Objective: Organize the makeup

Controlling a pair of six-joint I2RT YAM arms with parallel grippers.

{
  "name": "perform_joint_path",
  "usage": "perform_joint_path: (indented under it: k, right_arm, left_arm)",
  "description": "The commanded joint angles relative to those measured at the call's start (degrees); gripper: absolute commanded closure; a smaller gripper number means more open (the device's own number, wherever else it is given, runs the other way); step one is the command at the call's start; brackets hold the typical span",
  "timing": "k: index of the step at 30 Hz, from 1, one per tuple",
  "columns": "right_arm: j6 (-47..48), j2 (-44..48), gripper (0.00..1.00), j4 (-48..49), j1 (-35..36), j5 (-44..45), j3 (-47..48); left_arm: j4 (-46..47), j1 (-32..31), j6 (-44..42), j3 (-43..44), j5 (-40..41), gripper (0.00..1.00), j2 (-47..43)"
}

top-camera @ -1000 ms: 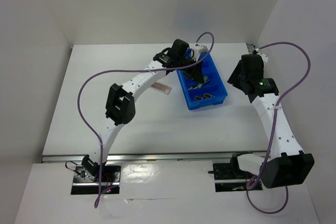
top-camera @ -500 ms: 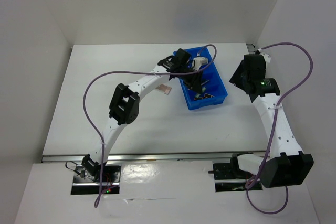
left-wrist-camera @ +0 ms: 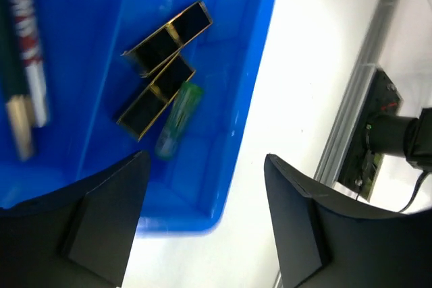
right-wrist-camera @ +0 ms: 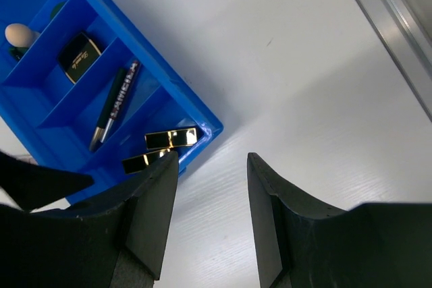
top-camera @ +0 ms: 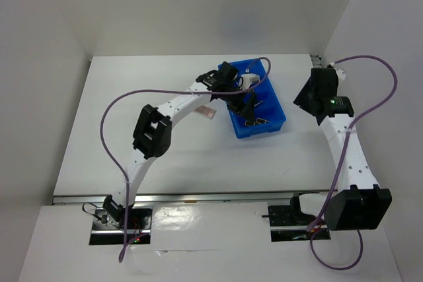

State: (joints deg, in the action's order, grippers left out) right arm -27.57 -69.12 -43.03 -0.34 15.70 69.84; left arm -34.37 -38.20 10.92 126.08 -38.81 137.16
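Note:
The blue tray point(top-camera: 277, 107) holds the makeup. My left gripper point(top-camera: 250, 105) hangs open and empty over its near end. The left wrist view shows its wall point(left-wrist-camera: 250, 65), two black-and-gold lipstick tubes point(left-wrist-camera: 169, 35), a small green tube point(left-wrist-camera: 179, 118) and a slim pencil point(left-wrist-camera: 30, 52) above my open left gripper point(left-wrist-camera: 206, 220). A brownish palette point(top-camera: 207, 111) lies on the table left of the tray. My right gripper point(right-wrist-camera: 212, 214) is open and empty beside the tray's corner point(right-wrist-camera: 209, 129). It sees the sponge point(right-wrist-camera: 18, 34), square compact point(right-wrist-camera: 79, 56), pencil point(right-wrist-camera: 116, 106) and lipsticks point(right-wrist-camera: 171, 137).
The white table ends at a metal rail point(left-wrist-camera: 358, 99) along the near edge. White walls enclose the back and sides. The right arm point(top-camera: 344, 143) stands right of the tray. A purple cable point(top-camera: 132, 94) loops over the left arm.
My left gripper has moved a little toward the near end of the tray. My right wrist has shifted slightly right, away from the tray. The left has opened wide; the right stays part open.

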Motion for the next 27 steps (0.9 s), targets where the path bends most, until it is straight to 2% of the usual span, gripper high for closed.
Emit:
perform_joint_path:
  k: [1,3,4,7,8,10,11,12,13,14,16,18,19,22,24,27]
  right_arm:
    - [0.1,-0.4,0.47,-0.6,-0.5,0.8,2.5]
    - [0.1,-0.4,0.47,-0.6,-0.5,0.8,3.0]
    - [0.1,-0.4,0.47,-0.6,-0.5,0.8,3.5]
    - [0.1,-0.9,0.47,-0.6,-1.0,0.8,4.1]
    - [0.1,-0.9,0.47,-0.6,-1.0,0.8,4.1]
    - [0.6,-0.9,0.47,-0.6,-1.0,0.8,4.6]
    - [0.6,-0.9,0.47,-0.6,-1.0,0.8,4.6]
    - [0.6,-0.9,0.47,-0.6,-1.0,0.8,4.6]
    - [0.6,-0.9,0.47,-0.6,-1.0,0.8,4.6]
    - [0.6,-0.9,0.47,-0.6,-1.0,0.8,4.6]
    - [0.6,-0.4,0.47,-0.6,-1.0,0.2,4.6]
    - [0.6,-0.4,0.47,-0.6,-1.0,-0.4,4.0]
    - [0.6,0.1,0.47,0.0,-1.5,-0.4,4.0]
    - [0.6,0.7,0.47,0.0,-1.5,-0.9,4.0]
    - [0.6,0.7,0.47,0.0,-1.5,-0.9,4.0]
    - [1.1,1.9,0.47,0.0,-1.5,-0.9,4.0]
  left_arm:
    - [0.7,-0.2,3.2,-3.5,7.3,0.19,-9.4]
    - [0.7,0.6,6.6,-7.3,13.6,0.24,-14.0]
    - [0.7,1.4,10.9,-8.7,16.2,0.24,-14.9]
    - [-2.0,5.1,14.5,-11.1,16.7,0.24,-16.1]
    - [-2.8,5.8,16.9,-12.4,19.4,0.24,-17.1]
    - [-0.5,7.0,19.0,-15.9,21.6,0.19,-19.6]
    - [1.6,7.0,22.0,-20.0,24.5,0.07,-22.5]
    - [2.9,7.0,23.7,-21.4,26.0,0.00,-23.6]
    - [3.0,7.7,25.3,-22.0,27.9,0.00,-24.1]
    - [0.6,7.7,30.8,-22.0,34.3,0.00,-24.1]
    - [-5.1,8.3,34.9,-17.7,39.2,0.00,-20.4]
    - [-15.9,8.3,42.1,-12.6,47.0,0.00,-16.0]
    - [-19.1,9.0,44.4,-7.2,48.3,0.00,-11.1]
    - [-27.3,10.3,50.2,1.2,47.8,0.00,-5.1]
    - [-28.5,10.3,53.1,2.0,47.8,0.00,-3.3]
    - [-26.1,10.3,58.7,-4.1,47.6,0.00,-5.3]
